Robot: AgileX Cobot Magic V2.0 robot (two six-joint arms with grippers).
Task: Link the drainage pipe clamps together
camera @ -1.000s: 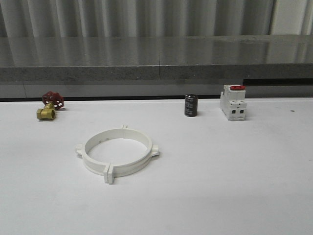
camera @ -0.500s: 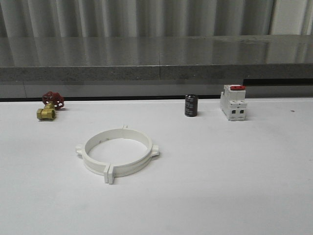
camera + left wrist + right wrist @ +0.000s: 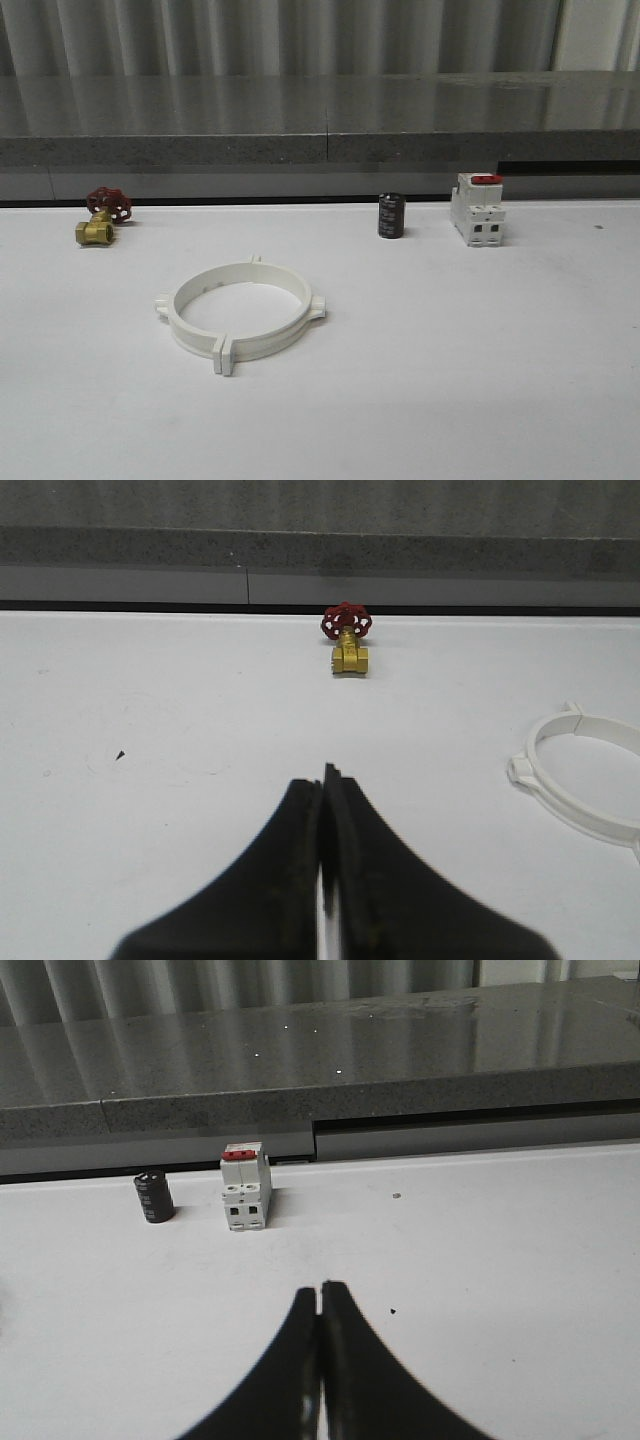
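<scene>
Drainage pipe clamps (image 3: 240,312): lie as one closed ring on the white table (image 3: 480,380), left of centre, end tabs meeting; I judge the joining done.
My left pincer (image 3: 322,790): pressed closed, empty, away from the ring.
My right pincer (image 3: 320,1300): closed, empty, well apart.
Far row: brass valve (image 3: 100,218), black capacitor (image 3: 390,216), breaker (image 3: 476,209), untouched.
Left: nothing, apparently.

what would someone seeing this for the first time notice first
The big white ring of the drainage pipe clamps stands out, lying flat on the white table left of centre. Along the far edge sit three small items: a brass valve with a red handwheel at the left, a black cylinder and a white breaker with a red top to the right. In the wrist views, the left gripper and right gripper are shut, holding nothing.
</scene>
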